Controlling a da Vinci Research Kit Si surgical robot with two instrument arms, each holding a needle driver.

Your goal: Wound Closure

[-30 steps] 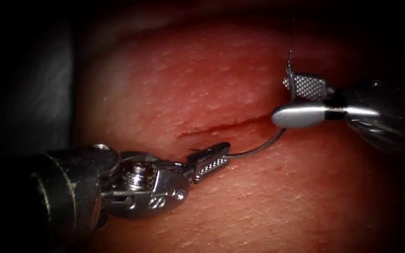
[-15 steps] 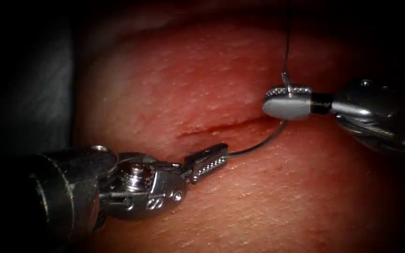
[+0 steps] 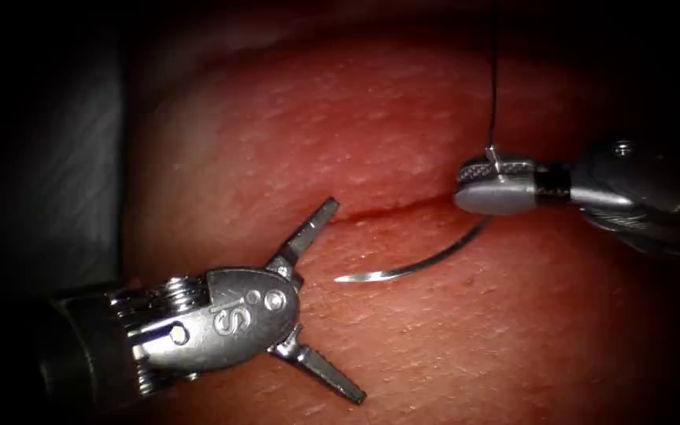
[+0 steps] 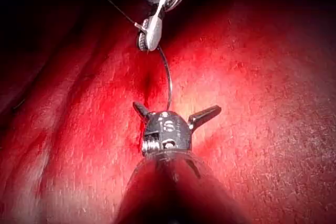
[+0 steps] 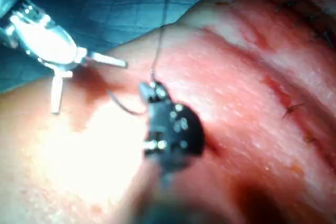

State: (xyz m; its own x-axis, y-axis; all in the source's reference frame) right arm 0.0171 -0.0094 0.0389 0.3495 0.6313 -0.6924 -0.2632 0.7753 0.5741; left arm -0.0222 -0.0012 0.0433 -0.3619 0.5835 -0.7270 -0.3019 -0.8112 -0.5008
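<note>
The tissue (image 3: 403, 118) is being viewed with its cut (image 3: 387, 211) running roughly left to right across the middle, slightly rising toward the right. The left tool (image 3: 320, 295) is being held over the tissue near the cut's left end, released, with its jaws spread wide and nothing between them; one jaw is being pointed up toward the cut and the other down, away from it. The right tool (image 3: 466, 182) is being kept clenched at the cut's right end on the needle (image 3: 411, 267), gripped at its thread end, just where the thread (image 3: 494, 86) is being led straight up toward the tissue's far edge. The needle is being carried clear of the tissue, on the near side of the cut: its long curve is being swept from the right tool down and leftward, so that its free point is lying just right of the left tool's open jaws, which are the nearer to that tip. Compared with a second ago, the needle has been let go by the left tool.
</note>
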